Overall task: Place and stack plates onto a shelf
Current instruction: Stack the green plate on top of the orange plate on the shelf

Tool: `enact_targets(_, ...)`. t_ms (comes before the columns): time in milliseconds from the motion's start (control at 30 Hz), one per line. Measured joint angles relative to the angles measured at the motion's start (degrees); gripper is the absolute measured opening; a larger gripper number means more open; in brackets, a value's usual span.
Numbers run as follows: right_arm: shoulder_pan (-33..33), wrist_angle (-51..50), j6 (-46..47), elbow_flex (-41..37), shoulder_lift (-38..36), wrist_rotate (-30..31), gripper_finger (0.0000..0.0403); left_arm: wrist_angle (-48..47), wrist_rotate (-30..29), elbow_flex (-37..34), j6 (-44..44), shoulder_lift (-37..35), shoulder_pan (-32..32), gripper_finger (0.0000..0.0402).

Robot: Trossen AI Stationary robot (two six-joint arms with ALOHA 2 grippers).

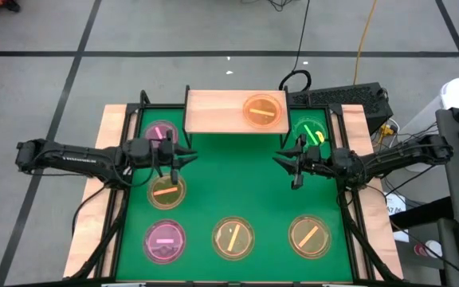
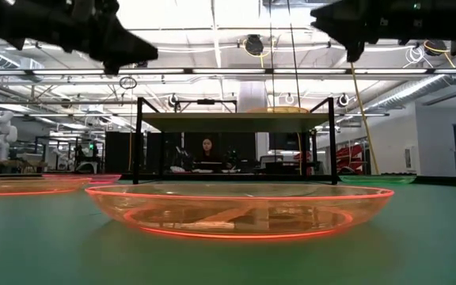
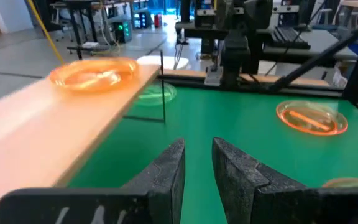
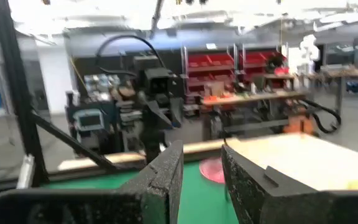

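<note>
Both grippers hang above the green mat (image 1: 237, 183) with nothing between their fingers. Left gripper (image 1: 183, 156) sits over the left half of the mat, just in front of the shelf's left end, its two dark fingers (image 3: 166, 177) parted by a narrow gap and pointing toward the middle of the table. Right gripper (image 1: 287, 162) mirrors it on the right half, fingers (image 4: 166, 174) likewise slightly apart and empty, aimed back toward the left arm. Between and behind them stands the shelf (image 1: 213, 112), a light-wood board on thin black legs at the far edge of the mat. One amber plate (image 1: 263, 111) with a yellow bar rests on the shelf's right part; the left wrist view shows it lying flat on the board (image 3: 94, 73). The rest of the plates lie on the mat: a pink plate (image 1: 160, 132) left of the shelf, a green plate (image 1: 311, 132) right of it, an amber plate (image 1: 167, 190) just below the left gripper, and a front row of a pink plate (image 1: 165, 241), an amber plate (image 1: 233, 237) and another amber plate (image 1: 309, 236). From table height, the middle front plate (image 2: 240, 210) fills the foreground with the shelf (image 2: 236, 121) behind it.
</note>
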Motion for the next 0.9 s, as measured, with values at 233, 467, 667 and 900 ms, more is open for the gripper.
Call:
enact_targets(233,-0.56,-11.69,3.36,0.05,0.00,10.04,0.0093,2.45,-1.10,-3.10,-0.02,-0.02,0.02,0.0088)
enact_targets(467,-0.98,-34.38,3.05,7.70,-1.66,16.54,0.0093,2.64,-1.16,-3.10,1.17,0.00,0.02,0.0088)
enact_targets(667,-1.56,-58.41,13.78,12.48,-1.62,23.52,0.0093,2.66,-1.55,-3.10,2.69,0.00,0.09,0.0088)
enact_targets(900,-6.55,-73.06,24.25,12.90,-1.60,20.56,0.0093,2.87,-1.55,-3.10,2.69,0.00,0.09,0.0088)
